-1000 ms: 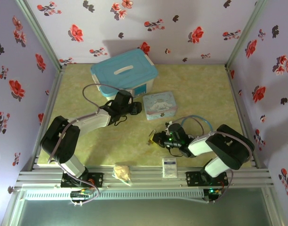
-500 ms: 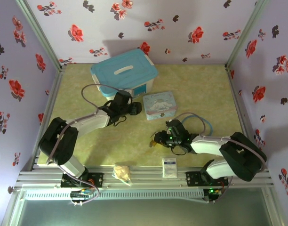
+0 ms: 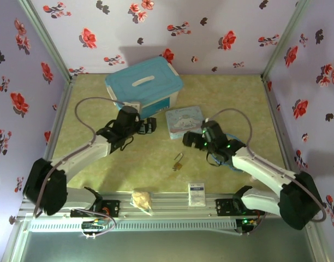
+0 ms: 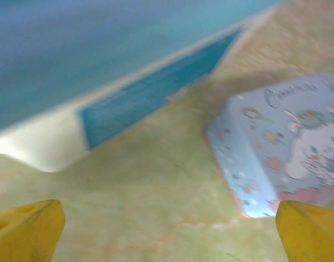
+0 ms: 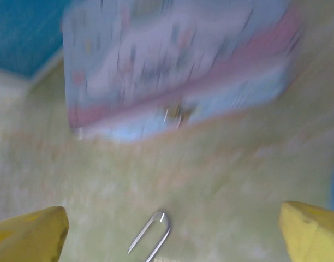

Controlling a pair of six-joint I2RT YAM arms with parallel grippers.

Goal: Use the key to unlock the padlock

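The padlock [image 3: 178, 162] lies on the green table in the top view, small and brass-gold, with no gripper touching it. In the right wrist view its thin silvery shackle [image 5: 153, 234] shows at the bottom edge with one end free; the body is cut off. The key is too small to tell apart from the padlock. My right gripper [image 3: 189, 140] hangs open above and behind the padlock, its yellow fingertips [image 5: 30, 234] wide apart around bare table. My left gripper [image 3: 148, 125] is open too, left of the tin, with nothing between its fingertips [image 4: 25, 229].
A pale blue cartoon tin [image 3: 185, 121] sits between the two grippers, close ahead of both [image 4: 287, 147] [image 5: 178, 60]. A blue-lidded box [image 3: 144, 84] stands behind the left gripper. A white packet [image 3: 196, 194] and a tan bag [image 3: 141, 199] lie at the near edge.
The right gripper opened, left the padlock on the table and pulled up and back toward the tin. The left gripper opened wide and drew back to the left.
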